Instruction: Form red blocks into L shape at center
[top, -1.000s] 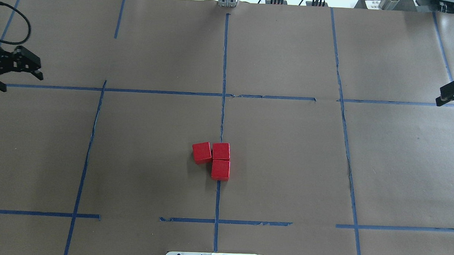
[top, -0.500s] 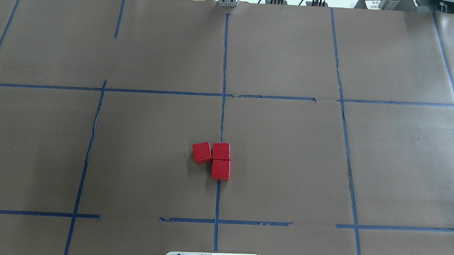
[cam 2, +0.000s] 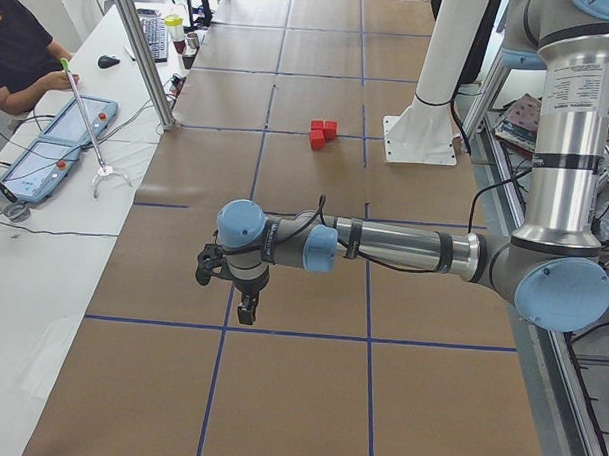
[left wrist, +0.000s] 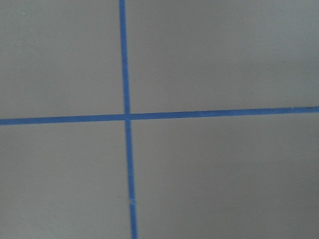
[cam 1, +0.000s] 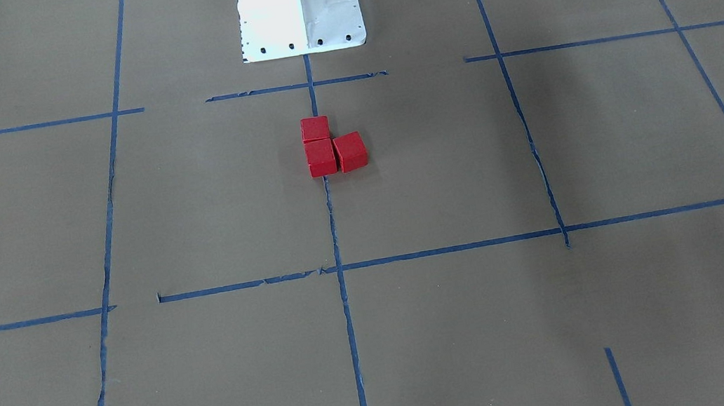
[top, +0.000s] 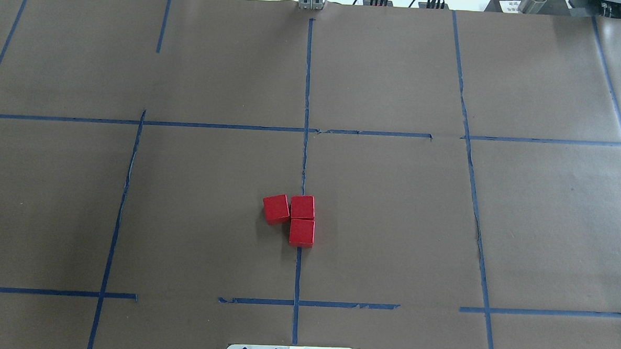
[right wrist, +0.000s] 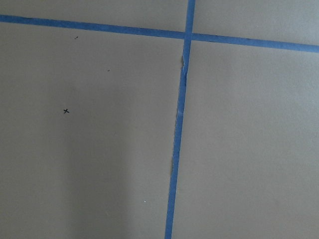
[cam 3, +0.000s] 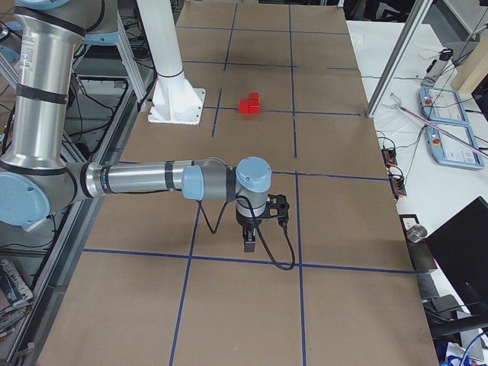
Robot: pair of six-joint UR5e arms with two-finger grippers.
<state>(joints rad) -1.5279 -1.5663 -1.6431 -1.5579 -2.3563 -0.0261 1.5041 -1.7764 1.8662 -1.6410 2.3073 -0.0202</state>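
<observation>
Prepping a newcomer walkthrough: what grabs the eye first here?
Three red blocks sit packed in an L on the centre blue tape line of the brown table. The left tool and right tool hang low over opposite table ends, well away from them.

Both arms reach out level, grippers pointing down.

The left arm (cam 2: 404,249) holds its upper link vertical, bends at the elbow and runs its forearm out level. At the end, the wrist turns the left gripper (cam 2: 243,314) straight down. The right arm (cam 3: 145,179) takes the mirrored pose, with a vertical upper link, a level forearm, and the right gripper (cam 3: 248,242) hanging straight down from the wrist. Each gripper shows only in a side view, so whether its fingers are spread or closed cannot be told.
</observation>
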